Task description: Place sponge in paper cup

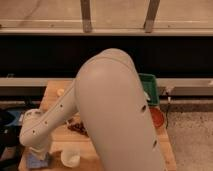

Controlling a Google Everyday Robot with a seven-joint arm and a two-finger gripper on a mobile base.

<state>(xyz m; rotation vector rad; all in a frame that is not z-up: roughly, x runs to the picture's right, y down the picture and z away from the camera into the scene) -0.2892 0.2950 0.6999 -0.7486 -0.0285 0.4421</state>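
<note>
Behind everything runs a long window band with dark panels below it, and in front stands a wooden counter (55, 92) mostly blocked by the robot's big pale arm (115, 120), which bends down toward the near left corner. Down there the claw (37, 156) sits low over the blue-grey sponge (35, 161), fingers pressed together on it, though the wrist hides most of the contact. Just beside it, to the right, the white paper cup (70, 158) stands upright near the counter's front edge. Past the arm, a green tray (150, 87) and an orange-red bowl (157, 117) peek out at the right side.
</note>
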